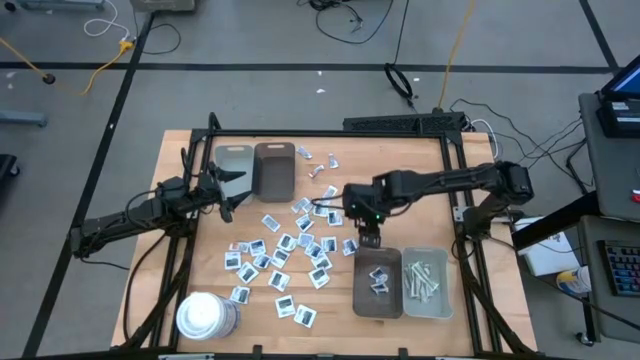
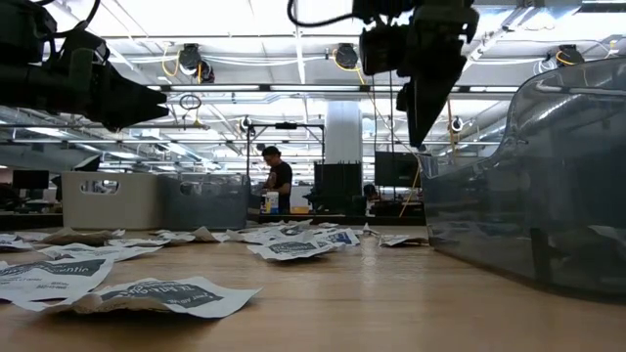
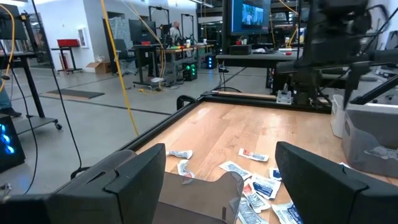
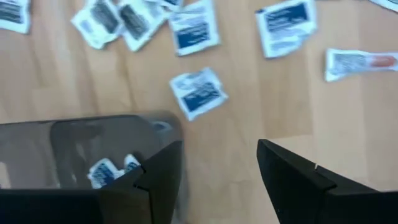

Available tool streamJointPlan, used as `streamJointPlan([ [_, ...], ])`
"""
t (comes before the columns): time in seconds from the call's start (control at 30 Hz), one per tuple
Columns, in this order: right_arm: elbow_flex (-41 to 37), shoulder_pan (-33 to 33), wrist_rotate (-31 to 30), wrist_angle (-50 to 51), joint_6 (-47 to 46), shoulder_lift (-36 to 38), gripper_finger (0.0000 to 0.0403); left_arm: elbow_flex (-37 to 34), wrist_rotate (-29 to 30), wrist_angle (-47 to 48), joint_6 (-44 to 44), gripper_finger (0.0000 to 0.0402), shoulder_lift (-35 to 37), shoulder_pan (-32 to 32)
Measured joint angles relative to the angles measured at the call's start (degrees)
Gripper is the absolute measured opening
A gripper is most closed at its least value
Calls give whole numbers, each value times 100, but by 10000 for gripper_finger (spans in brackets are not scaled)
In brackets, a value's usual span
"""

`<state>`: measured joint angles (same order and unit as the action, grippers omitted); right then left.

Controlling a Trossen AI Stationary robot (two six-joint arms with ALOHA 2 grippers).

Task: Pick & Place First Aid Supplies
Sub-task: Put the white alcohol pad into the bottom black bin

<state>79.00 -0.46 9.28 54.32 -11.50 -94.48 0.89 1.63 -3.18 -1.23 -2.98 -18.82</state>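
Many small white packets with dark-blue print (image 1: pixel 290 250) lie flat and scattered on the middle of the wooden table (image 1: pixel 400 180); they also show in the right wrist view as packets (image 4: pixel 198 91). A narrow wrapped strip (image 4: pixel 360 62) lies among them. My right gripper (image 1: pixel 369 240) hangs open and empty above the table, by the far edge of a dark tray (image 1: pixel 358 290) that holds a few packets (image 4: pixel 112 169). My left gripper (image 1: pixel 228 190) is open and empty near the brown tray (image 1: pixel 275 170).
A pale tray (image 1: pixel 445 290) beside the dark one holds pale strips (image 1: pixel 420 282). A grey tray (image 1: pixel 233 160) stands next to the brown one at the far left. A large white cylinder (image 1: pixel 205 315) stands at the near left. A black frame borders the table.
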Motion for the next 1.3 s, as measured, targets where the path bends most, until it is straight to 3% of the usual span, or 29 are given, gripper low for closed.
streamJointPlan([
  [0.23, 57, -178, 2, 157, 25, -57, 201, 0, 0, 0, 0, 305, 0, -1],
  [1.0, 1851, -182, -41, 1061, -261, -1146, 201, 0, 0, 2, 0, 306, 0, -1],
  [1.3, 1869, -133, -47, 1013, -378, -1363, 201, 2, 0, 2, 0, 306, 0, -1],
])
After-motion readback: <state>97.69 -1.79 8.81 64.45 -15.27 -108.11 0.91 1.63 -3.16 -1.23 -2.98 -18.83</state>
